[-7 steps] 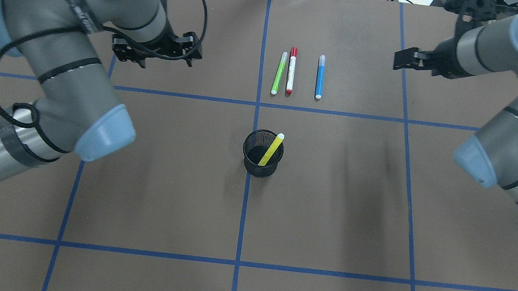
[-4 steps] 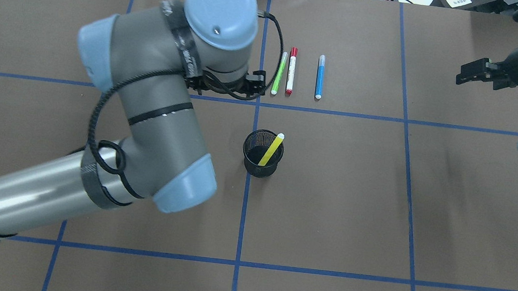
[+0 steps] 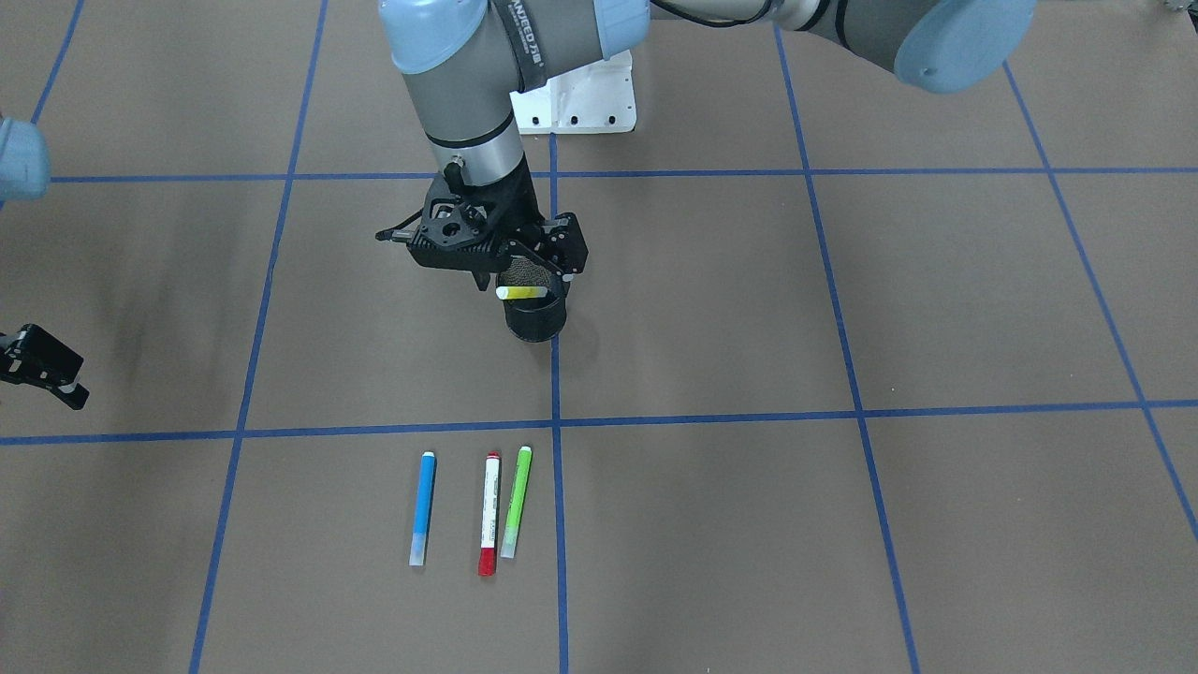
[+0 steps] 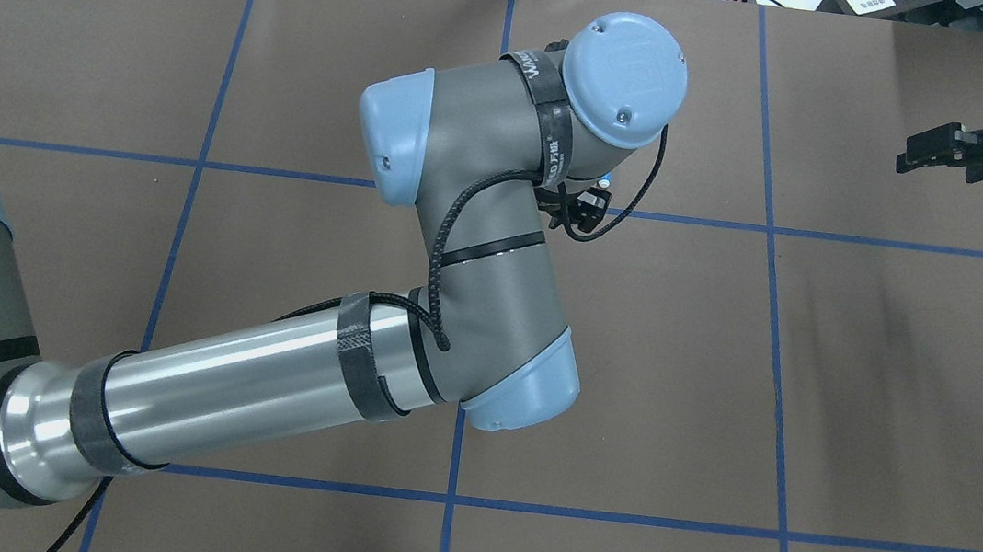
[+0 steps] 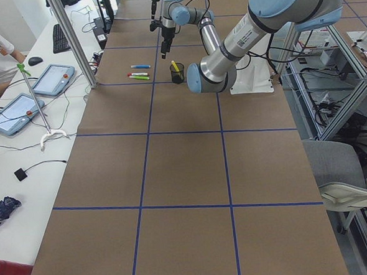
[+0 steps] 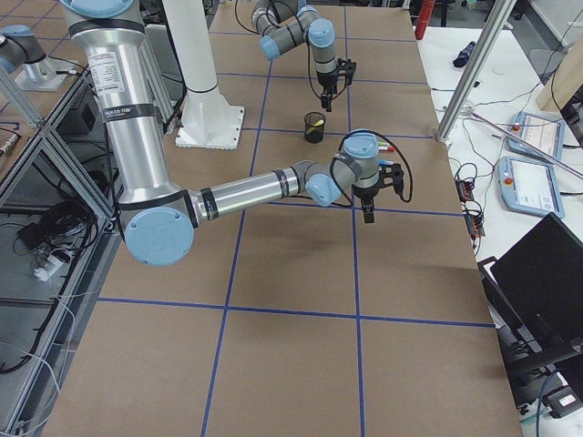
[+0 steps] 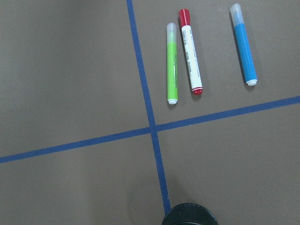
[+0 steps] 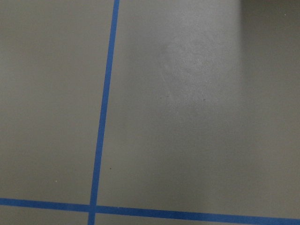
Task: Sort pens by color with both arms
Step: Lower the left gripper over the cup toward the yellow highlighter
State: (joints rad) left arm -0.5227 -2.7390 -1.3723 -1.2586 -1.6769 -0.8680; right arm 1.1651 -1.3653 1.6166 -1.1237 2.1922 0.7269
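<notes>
Three pens lie side by side on the brown table: blue [image 3: 423, 505], white with red cap [image 3: 489, 515] and light green [image 3: 516, 501]. The left wrist view shows the same blue [image 7: 244, 47], red [image 7: 191, 54] and green [image 7: 172, 65] pens. The yellow pen [image 3: 522, 293] leans in the black mesh cup [image 3: 535, 323]. My left gripper [image 3: 522, 274] hangs well above the table, between the cup and the pens, open and empty. My right gripper [image 3: 70, 382] is open and empty, far off at the table's side [image 4: 908, 157]. In the overhead view my left arm hides the pens and cup.
Blue tape lines [image 3: 552, 421] divide the table into squares. The white pedestal base [image 3: 580, 98] stands behind the cup. The cup's rim [image 7: 190, 216] shows at the bottom of the left wrist view. The right wrist view shows only bare table and tape.
My left arm has swung from the table's left side to the middle, over the cup. My right arm has drawn back toward the right edge. The pens have not moved.
</notes>
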